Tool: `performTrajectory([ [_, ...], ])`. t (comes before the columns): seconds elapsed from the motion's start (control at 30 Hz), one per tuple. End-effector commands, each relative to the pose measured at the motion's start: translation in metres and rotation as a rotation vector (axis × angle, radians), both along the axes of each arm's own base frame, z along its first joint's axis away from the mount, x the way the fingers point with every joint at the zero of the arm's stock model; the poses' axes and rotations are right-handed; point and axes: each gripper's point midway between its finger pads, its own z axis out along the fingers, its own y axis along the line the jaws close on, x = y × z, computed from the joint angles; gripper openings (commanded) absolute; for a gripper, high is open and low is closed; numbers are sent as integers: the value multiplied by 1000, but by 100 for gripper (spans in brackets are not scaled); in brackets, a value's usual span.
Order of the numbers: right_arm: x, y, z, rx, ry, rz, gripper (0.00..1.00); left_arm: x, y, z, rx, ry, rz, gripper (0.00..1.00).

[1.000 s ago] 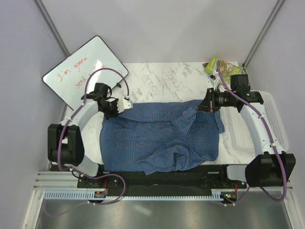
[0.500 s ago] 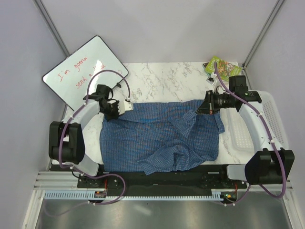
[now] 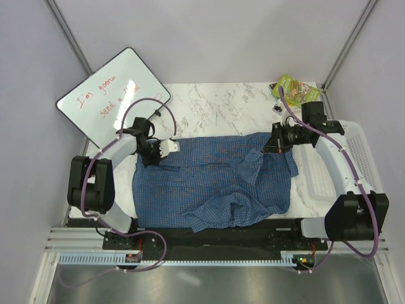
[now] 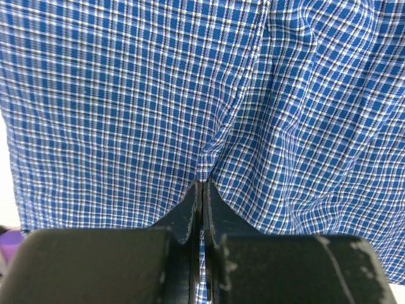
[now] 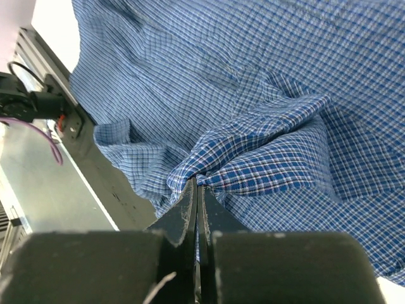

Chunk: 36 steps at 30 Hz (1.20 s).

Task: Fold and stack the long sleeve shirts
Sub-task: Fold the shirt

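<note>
A blue checked long sleeve shirt [image 3: 209, 180] lies spread and rumpled across the marble table [image 3: 215, 104], with a bunched fold near its front edge. My left gripper [image 3: 166, 150] is at the shirt's far left corner, shut on a pinch of the cloth [image 4: 201, 174]. At the far right side of the shirt, my right gripper [image 3: 266, 149] is shut on a gathered fold of the cloth [image 5: 209, 174]. The cloth [image 4: 126, 95] fills the left wrist view, and the shirt [image 5: 253, 76] hangs from the jaws in the right wrist view.
A whiteboard with red writing [image 3: 114, 95] leans at the table's far left. A green packet [image 3: 292, 90] lies at the far right corner. A white mesh basket [image 3: 361, 158] stands along the right edge. The black rail [image 3: 215, 237] runs along the near edge.
Both grippers have moved down a little, each still holding the shirt. The shirt's far edge has stayed about where it was.
</note>
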Motion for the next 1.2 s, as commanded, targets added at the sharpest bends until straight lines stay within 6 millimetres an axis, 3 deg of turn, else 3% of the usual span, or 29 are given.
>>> performTrajectory([
  [0.0,-5,-5,-17,-43,2,26,0,-1,0,-5,11,23,29,2],
  [0.23,-16,-2,-21,-22,22,65,0,-5,2,-5,22,24,16,4],
  [0.3,-20,-3,-27,-31,23,86,1,-4,-2,3,-4,12,12,18],
  [0.33,-27,-4,-32,-37,47,95,3,-4,-5,13,-22,-6,8,25],
  [0.37,-31,-5,-36,-44,59,102,13,-7,-7,18,-38,2,2,43],
  [0.53,-33,-19,-48,-192,10,140,37,5,-26,59,-157,-11,43,47],
  [0.6,-27,-35,-49,-295,-11,148,44,17,-29,78,-210,-31,76,48],
  [0.7,-11,-54,-32,-414,-92,186,54,37,-25,97,-254,-60,134,50],
  [0.77,4,-61,-14,-444,-162,184,61,47,-19,100,-260,-62,170,52],
  [0.83,22,-62,-5,-452,-195,174,63,62,-14,98,-254,-54,221,54],
  [0.97,50,-55,-11,-403,-161,155,59,82,-2,84,-210,-63,289,61],
  [1.17,103,-42,-47,-414,-147,67,48,97,9,53,-143,-44,390,58],
])
